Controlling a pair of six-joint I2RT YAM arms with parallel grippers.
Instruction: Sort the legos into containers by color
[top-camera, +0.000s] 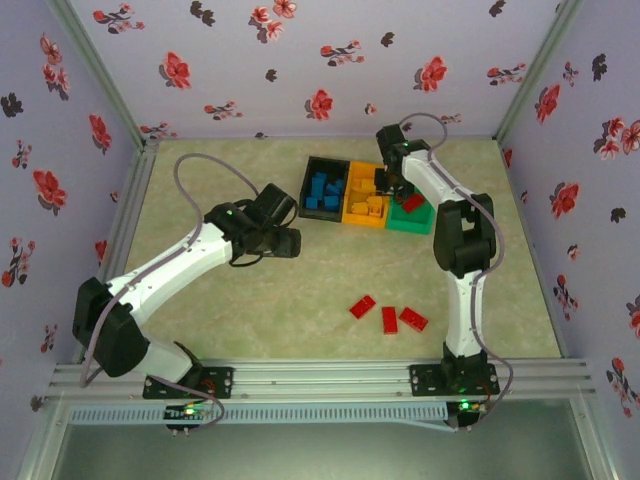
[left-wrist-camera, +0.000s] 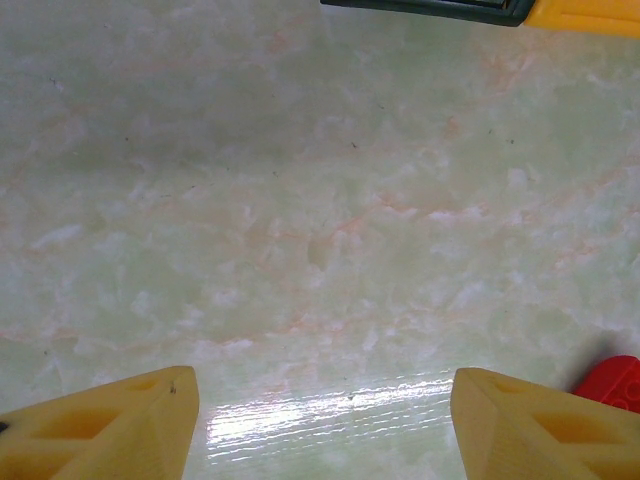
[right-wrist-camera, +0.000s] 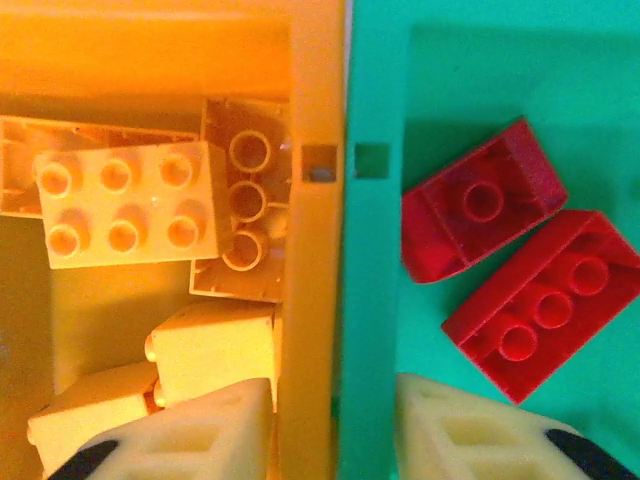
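Jaws: right gripper (right-wrist-camera: 335, 432) narrowly apart, gripping nothing, above the shared wall of orange bin (right-wrist-camera: 315, 250) and green bin (right-wrist-camera: 375, 260) | left gripper (left-wrist-camera: 320, 420) wide apart, empty, over table (left-wrist-camera: 320, 200) | red bricks (right-wrist-camera: 545, 300) in green bin; yellow bricks (right-wrist-camera: 125, 205) in orange bin; blue bricks (top-camera: 322, 190) in black bin (top-camera: 328, 160) | loose red bricks (top-camera: 388, 318) on table, near the right arm's base

At the far middle of the bench (top-camera: 250, 300): left bin (top-camera: 307, 190), middle bin (top-camera: 362, 224) and right bin (top-camera: 410, 229), joined side by side in a row. In each, bricks (top-camera: 324, 190) (in the right bin, two lying next to each other). Nearer, before the right bin and well apart from it: three loose bricks (top-camera: 389, 319), flat on the bench. Left of the row: left gripper (left-wrist-camera: 322, 395). Over the shared wall of middle and right bins: right gripper (right-wrist-camera: 335, 420), jaws astride.
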